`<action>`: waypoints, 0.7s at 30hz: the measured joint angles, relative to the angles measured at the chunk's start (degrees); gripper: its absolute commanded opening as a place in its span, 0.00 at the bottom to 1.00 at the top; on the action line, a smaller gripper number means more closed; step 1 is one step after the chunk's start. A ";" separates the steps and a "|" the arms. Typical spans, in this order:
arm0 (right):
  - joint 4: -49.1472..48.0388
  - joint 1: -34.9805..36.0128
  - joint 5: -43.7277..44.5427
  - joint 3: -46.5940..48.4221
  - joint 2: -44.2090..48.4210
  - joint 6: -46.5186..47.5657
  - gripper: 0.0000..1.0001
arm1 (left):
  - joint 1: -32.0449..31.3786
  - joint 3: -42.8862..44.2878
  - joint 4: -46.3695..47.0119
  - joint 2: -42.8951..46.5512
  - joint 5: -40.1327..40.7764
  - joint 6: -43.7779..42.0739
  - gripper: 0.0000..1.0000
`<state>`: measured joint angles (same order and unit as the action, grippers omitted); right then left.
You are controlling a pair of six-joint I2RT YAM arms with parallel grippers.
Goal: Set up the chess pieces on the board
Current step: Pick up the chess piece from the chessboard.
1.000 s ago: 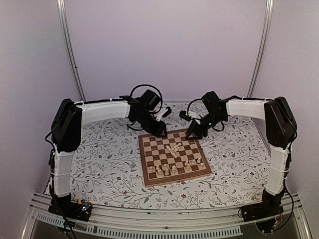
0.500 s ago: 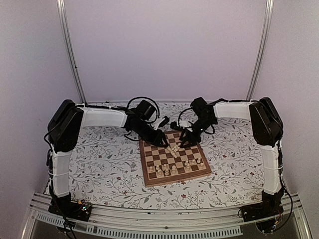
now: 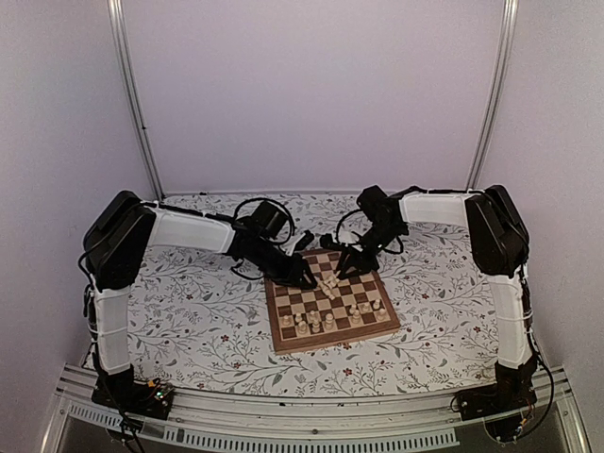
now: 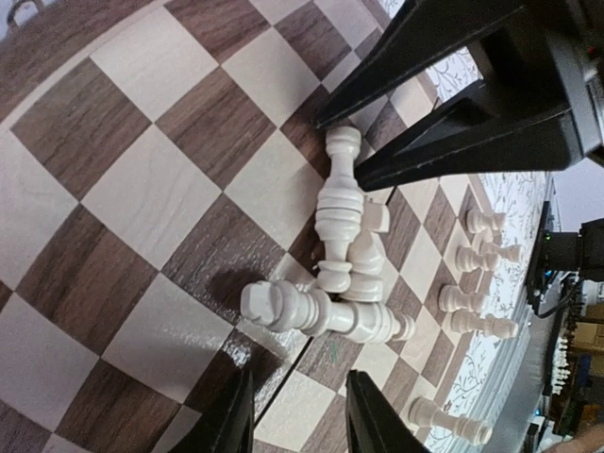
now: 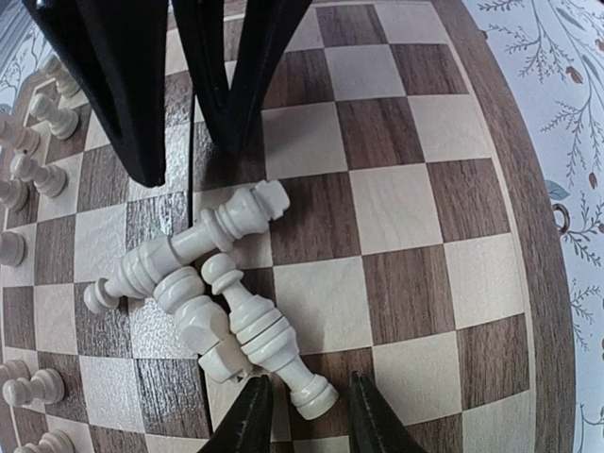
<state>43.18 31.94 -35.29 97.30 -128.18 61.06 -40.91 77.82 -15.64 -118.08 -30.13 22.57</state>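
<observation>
The board lies in the middle of the flowered cloth. Three cream chess pieces lie tumbled together at its centre. My left gripper is low at their left, open, with only bare squares between its fingers; the nearest lying piece is just beyond its tips. My right gripper comes in from the far right. It is open, its fingers astride the foot of one lying piece, with small gaps on both sides. Several pieces stand along the board's near rows.
Standing pawns line the board's edge in the left wrist view, and others show at the left of the right wrist view. The left gripper's black fingers face the right gripper across the pile. Flowered cloth surrounds the board.
Both arms have come down from the board's far corners to the pile at its centre. The right gripper's jaws have narrowed around the lying piece's foot.
</observation>
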 measured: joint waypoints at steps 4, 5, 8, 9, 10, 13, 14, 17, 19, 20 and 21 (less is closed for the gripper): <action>-0.63 0.00 -0.83 -0.83 0.11 -0.28 0.17 | 0.00 -0.20 1.27 0.00 -0.57 1.33 0.35; -1.03 0.00 -1.03 -1.27 0.31 -0.50 0.15 | 0.00 -0.20 1.62 0.00 -0.55 1.60 0.34; -2.08 0.00 -1.14 -2.82 1.22 -1.33 0.11 | 0.04 -0.20 2.43 0.00 -0.52 2.78 0.32; -2.38 0.00 -1.11 -3.30 1.62 -1.79 0.10 | 0.04 -0.20 2.84 0.00 -0.55 3.28 0.32; -2.54 0.02 -1.01 -3.80 2.03 -2.38 0.09 | 0.04 -0.20 3.45 0.00 -0.55 3.91 0.31; -2.51 0.00 -0.63 -5.16 3.10 -4.04 0.08 | 0.04 -0.70 6.82 0.13 -0.55 6.14 0.27; -2.51 0.00 -0.52 -5.46 3.32 -4.61 0.08 | 0.04 -1.20 8.04 0.37 -0.48 6.80 0.25; -2.23 -0.09 -0.04 -6.23 4.11 -6.12 0.07 | 0.07 -2.99 11.82 1.57 -0.61 8.70 0.20; -2.03 -0.09 0.33 -6.69 4.68 -6.93 0.07 | 0.07 -3.69 14.36 2.27 -1.53 9.79 0.18; -1.97 -0.09 0.39 -6.88 4.94 -7.19 0.07 | 0.07 -3.76 15.72 2.38 -2.45 10.38 0.17; -1.84 -0.09 0.50 -7.04 5.27 -7.63 0.07 | 0.04 -3.74 17.18 2.36 -3.30 10.80 0.16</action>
<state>41.34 31.86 -34.79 90.26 -122.91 53.43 -40.86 74.08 1.54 -115.72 -33.43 33.36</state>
